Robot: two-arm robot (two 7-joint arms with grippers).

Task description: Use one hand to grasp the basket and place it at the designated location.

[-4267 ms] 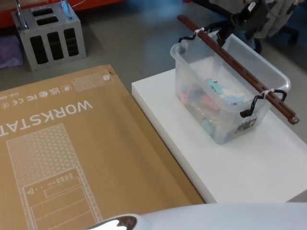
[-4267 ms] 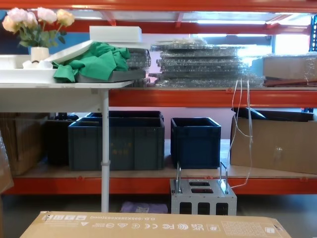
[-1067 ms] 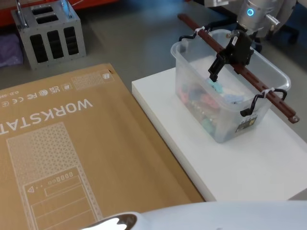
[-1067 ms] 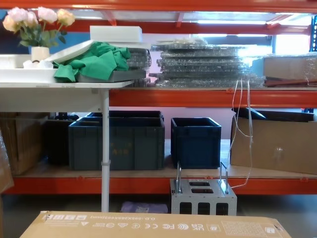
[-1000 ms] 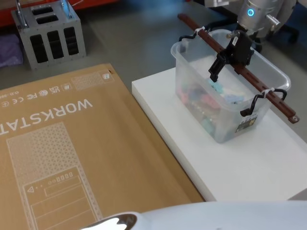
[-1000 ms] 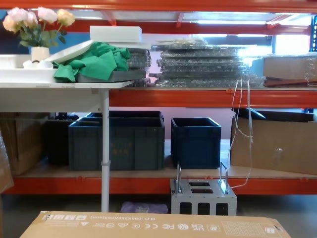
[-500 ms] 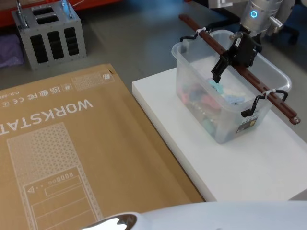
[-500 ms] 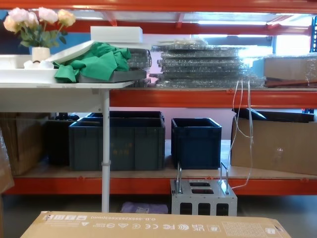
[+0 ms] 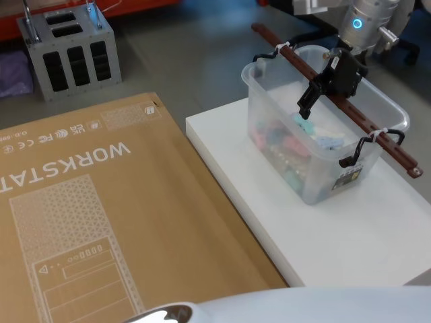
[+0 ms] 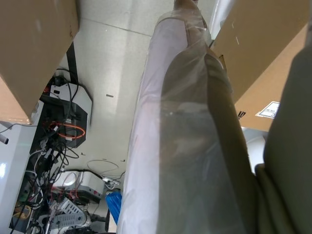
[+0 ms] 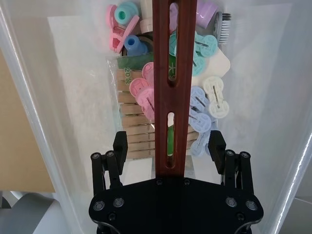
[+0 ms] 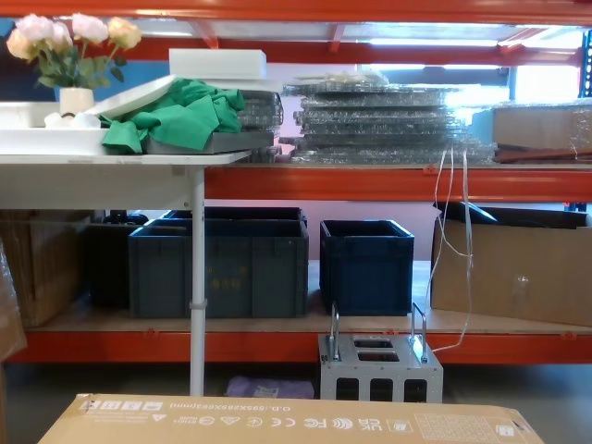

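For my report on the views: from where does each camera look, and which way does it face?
Head: high up, looking down at the cardboard box and the basket; the right end effector, open, straddles the handle.
Chest: lower, facing forward at shelves and blue crates.
Left wrist: on the left arm, facing floor and cables.
Right wrist: above the basket, looking down past its own fingers into it.
Shared: head and chest both show the cardboard box and grey metal box.
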